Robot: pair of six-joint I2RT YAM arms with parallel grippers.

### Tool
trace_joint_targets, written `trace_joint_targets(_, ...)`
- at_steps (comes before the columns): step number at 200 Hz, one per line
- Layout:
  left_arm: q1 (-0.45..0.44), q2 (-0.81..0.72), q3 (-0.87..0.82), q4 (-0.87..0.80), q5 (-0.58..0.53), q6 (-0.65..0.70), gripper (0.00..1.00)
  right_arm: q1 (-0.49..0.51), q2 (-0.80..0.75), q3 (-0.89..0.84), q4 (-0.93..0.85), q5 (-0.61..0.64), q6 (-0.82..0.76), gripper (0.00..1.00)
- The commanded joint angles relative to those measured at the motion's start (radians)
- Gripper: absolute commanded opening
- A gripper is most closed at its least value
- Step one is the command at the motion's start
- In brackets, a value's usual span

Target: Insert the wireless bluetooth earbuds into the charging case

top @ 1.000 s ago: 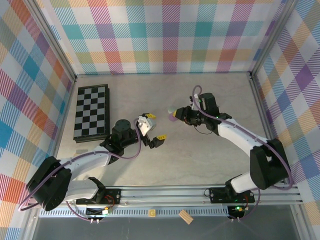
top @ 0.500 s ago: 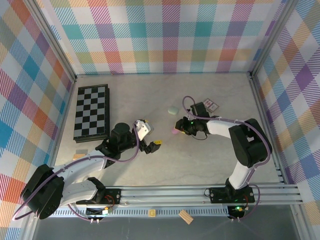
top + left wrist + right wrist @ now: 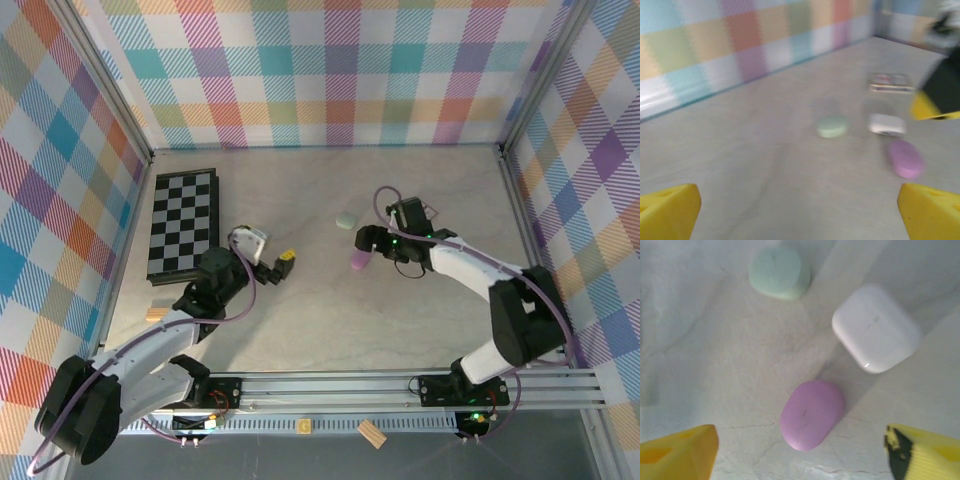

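Three closed pebble-shaped charging cases lie mid-table: a lilac case [image 3: 812, 414] [image 3: 358, 261], a white case [image 3: 875, 327] [image 3: 886, 125] and a mint case [image 3: 780, 272] [image 3: 346, 219]. My right gripper [image 3: 800, 454] [image 3: 366, 244] hovers open over the lilac case, which lies free on the table just ahead of its yellow fingertips [image 3: 680, 452]. My left gripper [image 3: 800, 215] [image 3: 268, 250] stands open and empty well to the left of the cases, pointing toward them. The earbuds are out of view.
A folded chessboard [image 3: 183, 222] lies at the left. A small patterned card [image 3: 891, 82] rests behind the white case. A wooden block [image 3: 155, 313] sits by the left arm and another [image 3: 372, 432] on the front rail. Checked walls enclose the table.
My right gripper came down, opened and let go of the lilac case, which now rests on the table. My left gripper drew back to the left, still open.
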Motion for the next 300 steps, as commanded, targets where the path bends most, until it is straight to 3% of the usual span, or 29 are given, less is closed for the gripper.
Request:
trace_joint_targets(1,0.087,-0.011,-0.023,0.038,-0.126,-0.019,1.00,-0.049,-0.101,0.004,-0.035,0.178,-0.136,0.90)
trace_joint_targets(27,0.191,0.042,-0.063,0.093,-0.152,-0.064,1.00,-0.117,-0.197,-0.112,0.140,0.337,-0.292,1.00)
trace_joint_targets(50,0.253,0.115,-0.098,0.178,-0.159,-0.100,1.00,-0.182,-0.220,-0.258,0.407,0.404,-0.474,0.99)
trace_joint_targets(90,0.349,0.330,-0.105,0.381,-0.104,-0.150,1.00,-0.296,-0.125,-0.405,0.745,0.394,-0.538,0.99)
trace_joint_targets(131,0.382,0.529,-0.055,0.470,-0.088,-0.168,1.00,-0.377,0.002,-0.479,0.973,0.254,-0.493,0.99)
trace_joint_targets(148,0.388,0.601,-0.037,0.510,-0.077,-0.169,1.00,-0.382,0.026,-0.471,0.971,0.236,-0.492,0.99)
trace_joint_targets(176,0.392,0.591,0.040,0.330,-0.077,-0.179,1.00,-0.383,0.034,-0.472,0.979,0.223,-0.497,0.99)
trace_joint_targets(300,0.393,0.597,0.041,0.339,-0.099,-0.183,1.00,-0.384,0.034,-0.473,0.981,0.224,-0.498,0.99)
